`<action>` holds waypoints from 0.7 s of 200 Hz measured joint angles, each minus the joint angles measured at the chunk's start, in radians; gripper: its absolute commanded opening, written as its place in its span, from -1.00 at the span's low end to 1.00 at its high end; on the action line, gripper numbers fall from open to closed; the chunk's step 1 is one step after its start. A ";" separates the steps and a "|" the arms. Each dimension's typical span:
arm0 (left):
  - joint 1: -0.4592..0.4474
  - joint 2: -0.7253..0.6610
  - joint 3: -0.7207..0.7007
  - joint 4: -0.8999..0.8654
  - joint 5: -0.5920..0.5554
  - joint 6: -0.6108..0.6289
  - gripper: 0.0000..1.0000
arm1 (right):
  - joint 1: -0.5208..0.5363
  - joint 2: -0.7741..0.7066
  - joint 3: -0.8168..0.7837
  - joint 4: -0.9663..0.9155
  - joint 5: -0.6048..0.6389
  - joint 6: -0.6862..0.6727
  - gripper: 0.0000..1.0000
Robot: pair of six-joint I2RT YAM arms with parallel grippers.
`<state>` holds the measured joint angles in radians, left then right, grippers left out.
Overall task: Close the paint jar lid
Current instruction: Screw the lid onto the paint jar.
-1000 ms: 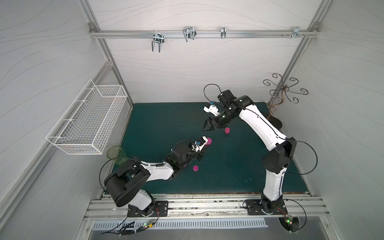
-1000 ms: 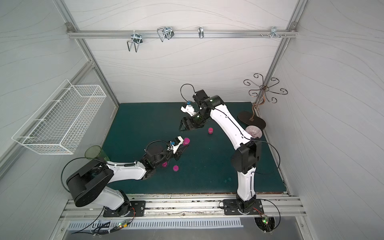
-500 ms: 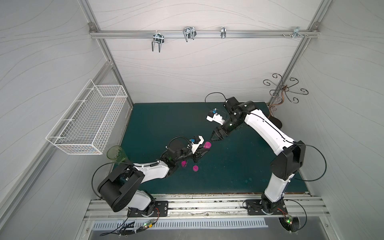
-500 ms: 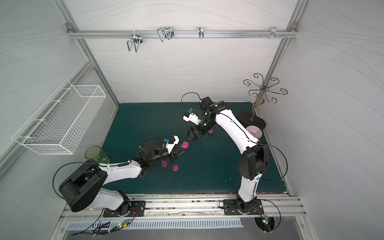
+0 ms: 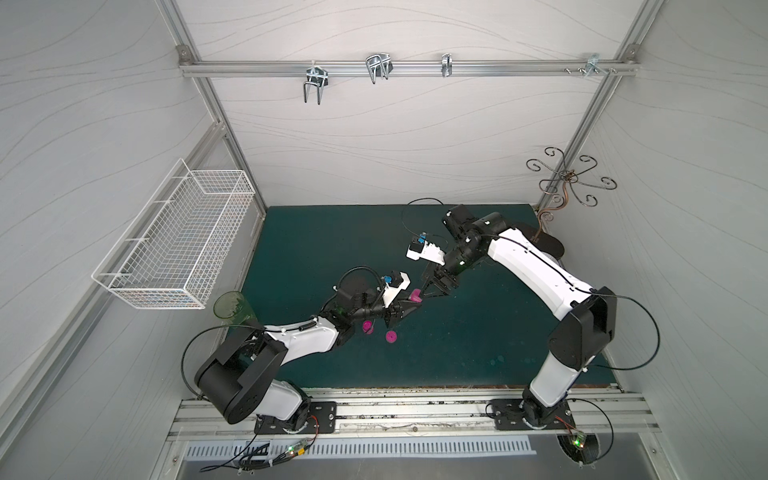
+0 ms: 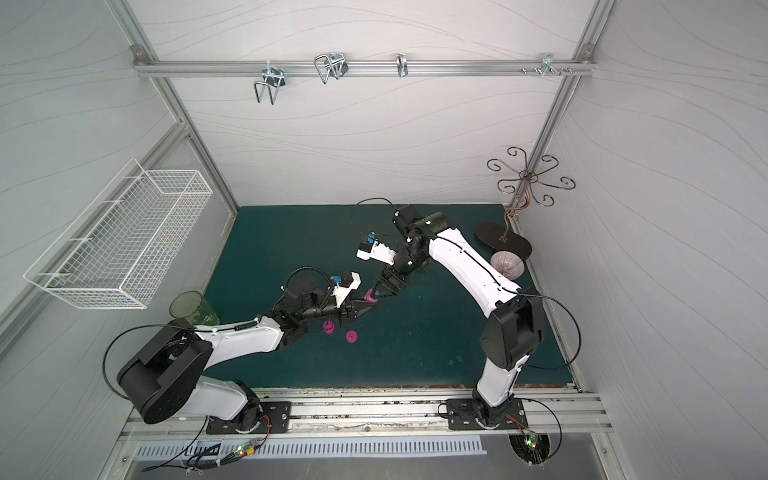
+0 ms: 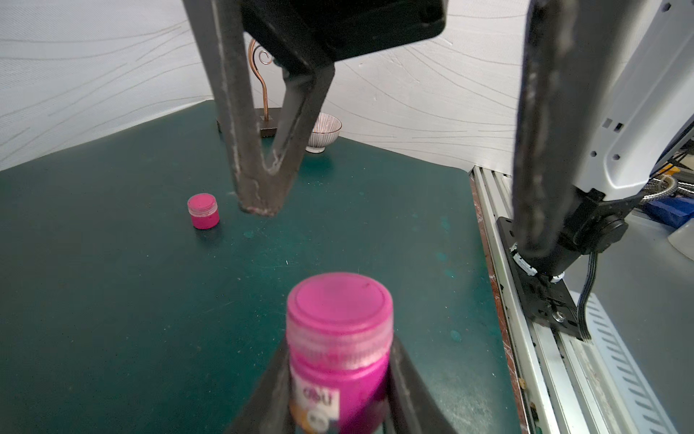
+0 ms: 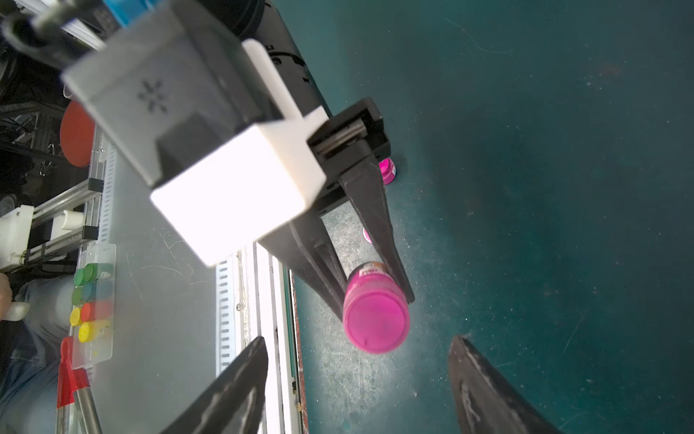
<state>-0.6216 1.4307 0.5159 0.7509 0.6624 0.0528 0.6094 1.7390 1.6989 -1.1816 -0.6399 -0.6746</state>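
Observation:
My left gripper is shut on the body of a magenta paint jar and holds it above the green mat; both top views show it. A magenta lid sits on the jar's neck. The right wrist view looks at that lid nearly end-on. My right gripper is open, its two dark fingers apart on either side of the lid and just short of it, touching nothing. In a top view the right gripper meets the jar from the back right.
Two more magenta paint pieces lie on the mat under my left wrist. Another small magenta jar stands farther off. A striped bowl and a metal stand sit at the right edge. A green cup stands at the left edge.
My right gripper has come down from the back of the mat to the held jar, its jaws narrowing a little. My left arm has kept the jar in about the same place.

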 measured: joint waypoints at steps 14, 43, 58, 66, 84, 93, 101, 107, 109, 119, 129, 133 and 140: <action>0.000 0.000 0.000 -0.002 0.002 0.000 -1.00 | 0.005 0.010 0.000 0.000 0.002 -0.010 0.47; 0.000 0.000 0.000 -0.002 0.004 0.000 -1.00 | 0.013 0.028 0.000 0.002 0.015 -0.017 0.47; 0.000 0.000 0.000 -0.002 0.004 0.000 -1.00 | 0.013 0.034 0.000 0.003 0.022 -0.018 0.46; 0.000 0.000 0.000 -0.002 0.004 0.000 -1.00 | 0.014 0.037 0.000 0.004 0.023 -0.018 0.45; 0.000 0.000 0.002 -0.003 0.004 0.000 -1.00 | 0.019 0.043 0.000 0.005 0.027 -0.020 0.41; 0.000 0.000 0.005 -0.004 0.004 0.000 -1.00 | 0.024 0.047 0.000 0.004 0.030 -0.022 0.38; 0.000 0.000 0.008 -0.003 0.004 0.000 -1.00 | 0.028 0.051 0.000 0.004 0.030 -0.023 0.37; 0.000 0.000 0.010 -0.003 0.004 0.000 -1.00 | 0.032 0.055 0.000 0.004 0.030 -0.024 0.37; 0.000 0.000 0.010 -0.003 0.004 0.000 -1.00 | 0.033 0.056 0.000 0.004 0.030 -0.024 0.36; 0.000 0.000 0.010 -0.003 0.004 0.000 -1.00 | 0.039 0.063 0.000 0.004 0.031 -0.025 0.31; 0.000 0.000 0.010 -0.003 0.004 0.000 -1.00 | 0.043 0.069 0.000 0.003 0.031 -0.024 0.19; 0.000 0.000 0.010 -0.003 0.004 0.000 -1.00 | 0.045 0.071 0.000 0.003 0.032 -0.026 0.14; 0.000 0.000 0.010 -0.003 0.003 0.000 -1.00 | 0.047 0.075 0.000 0.003 0.032 -0.026 0.05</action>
<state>-0.6216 1.4307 0.5259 0.7479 0.6659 0.0528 0.6559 1.8141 1.6989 -1.1782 -0.6083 -0.7006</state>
